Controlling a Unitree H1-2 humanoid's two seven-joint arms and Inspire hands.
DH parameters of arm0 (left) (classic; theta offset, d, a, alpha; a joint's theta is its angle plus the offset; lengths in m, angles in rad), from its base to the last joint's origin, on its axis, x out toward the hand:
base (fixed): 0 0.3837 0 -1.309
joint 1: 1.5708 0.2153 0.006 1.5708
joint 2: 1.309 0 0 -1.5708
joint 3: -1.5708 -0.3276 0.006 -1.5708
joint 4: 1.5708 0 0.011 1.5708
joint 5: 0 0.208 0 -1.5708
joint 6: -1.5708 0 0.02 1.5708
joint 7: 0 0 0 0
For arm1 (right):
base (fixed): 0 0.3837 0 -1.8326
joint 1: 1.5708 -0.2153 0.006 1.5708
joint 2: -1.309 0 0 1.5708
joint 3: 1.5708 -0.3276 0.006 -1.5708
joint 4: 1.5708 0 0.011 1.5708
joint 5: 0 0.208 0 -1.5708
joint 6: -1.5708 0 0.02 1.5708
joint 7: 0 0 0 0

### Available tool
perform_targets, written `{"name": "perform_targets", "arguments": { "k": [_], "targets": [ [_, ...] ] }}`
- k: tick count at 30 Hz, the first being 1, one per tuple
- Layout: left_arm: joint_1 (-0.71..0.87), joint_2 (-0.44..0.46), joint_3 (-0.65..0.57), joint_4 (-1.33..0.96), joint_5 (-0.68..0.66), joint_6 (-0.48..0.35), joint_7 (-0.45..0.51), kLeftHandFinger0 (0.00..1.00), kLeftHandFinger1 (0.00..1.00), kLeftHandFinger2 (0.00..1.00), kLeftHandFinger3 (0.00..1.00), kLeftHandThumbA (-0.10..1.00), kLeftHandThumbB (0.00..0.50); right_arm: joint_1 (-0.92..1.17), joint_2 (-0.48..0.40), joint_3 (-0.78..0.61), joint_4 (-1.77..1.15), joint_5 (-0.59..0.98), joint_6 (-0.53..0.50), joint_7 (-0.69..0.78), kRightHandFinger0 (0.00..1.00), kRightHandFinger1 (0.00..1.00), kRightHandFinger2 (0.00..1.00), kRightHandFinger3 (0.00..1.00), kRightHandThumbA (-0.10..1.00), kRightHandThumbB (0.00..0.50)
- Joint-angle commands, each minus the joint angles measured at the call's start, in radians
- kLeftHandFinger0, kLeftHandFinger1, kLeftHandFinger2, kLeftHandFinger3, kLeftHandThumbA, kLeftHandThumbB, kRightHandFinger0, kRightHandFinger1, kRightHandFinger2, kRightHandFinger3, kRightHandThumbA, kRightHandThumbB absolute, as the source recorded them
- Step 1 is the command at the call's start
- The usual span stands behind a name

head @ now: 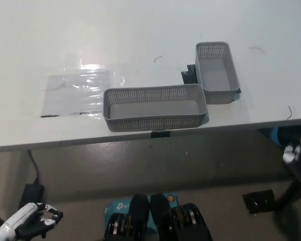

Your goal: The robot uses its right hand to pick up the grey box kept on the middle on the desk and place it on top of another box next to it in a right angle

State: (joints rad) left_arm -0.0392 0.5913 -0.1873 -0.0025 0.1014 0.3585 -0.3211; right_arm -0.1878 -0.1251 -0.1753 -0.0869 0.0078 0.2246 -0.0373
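Two grey perforated boxes lie on the white desk (140, 30). The long box (154, 107) runs left to right near the desk's front edge. The second grey box (216, 72) stands at a right angle to it, touching its right end and reaching toward the back. My black right hand (297, 156) hangs below the desk edge at the far right, away from both boxes; its fingers are too blurred to read. Low in the bottom left corner rests my white left hand (32, 220), loosely curled and holding nothing.
A clear plastic sheet (78, 90) lies flat on the desk left of the long box. Black tape marks (188, 75) show between the boxes and at the desk's front edge. A black cable (34, 170) runs on the floor under the desk.
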Motion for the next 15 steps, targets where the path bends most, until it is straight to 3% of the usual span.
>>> {"name": "perform_targets", "arguments": {
  "k": [1, 7, 8, 12, 15],
  "targets": [
    [-0.027, 0.013, 0.009, -0.012, 0.014, 0.011, -0.021, 0.11, 0.04, 0.18, 0.57, 0.61, 0.141, -0.133, -0.069, -0.014, -0.114, 0.01, 0.076, 0.015, 0.0, 0.01, 0.15, 0.63, 0.12, 0.171],
    [-0.027, 0.022, 0.016, -0.021, 0.008, 0.026, -0.032, 0.11, 0.06, 0.22, 0.59, 0.59, 0.123, -0.329, -0.173, 0.059, -0.082, -0.077, 0.095, 0.044, 0.0, 0.0, 0.08, 0.58, 0.16, 0.216],
    [-0.03, 0.021, 0.014, -0.021, 0.009, 0.025, -0.035, 0.11, 0.06, 0.21, 0.59, 0.59, 0.135, -0.346, -0.187, 0.069, -0.078, -0.085, 0.118, 0.049, 0.0, 0.02, 0.11, 0.62, 0.17, 0.219],
    [-0.033, 0.02, 0.014, -0.021, 0.016, 0.013, -0.037, 0.09, 0.05, 0.21, 0.56, 0.59, 0.125, -0.436, -0.29, 0.175, 0.012, -0.109, 0.167, 0.146, 0.05, 0.09, 0.22, 0.54, 0.19, 0.243],
    [-0.035, 0.017, 0.023, -0.012, 0.007, 0.012, -0.039, 0.08, 0.04, 0.18, 0.56, 0.57, 0.134, -0.472, -0.352, 0.264, 0.074, -0.124, 0.164, 0.223, 0.18, 0.27, 0.44, 0.64, 0.25, 0.261]
  ]
}}
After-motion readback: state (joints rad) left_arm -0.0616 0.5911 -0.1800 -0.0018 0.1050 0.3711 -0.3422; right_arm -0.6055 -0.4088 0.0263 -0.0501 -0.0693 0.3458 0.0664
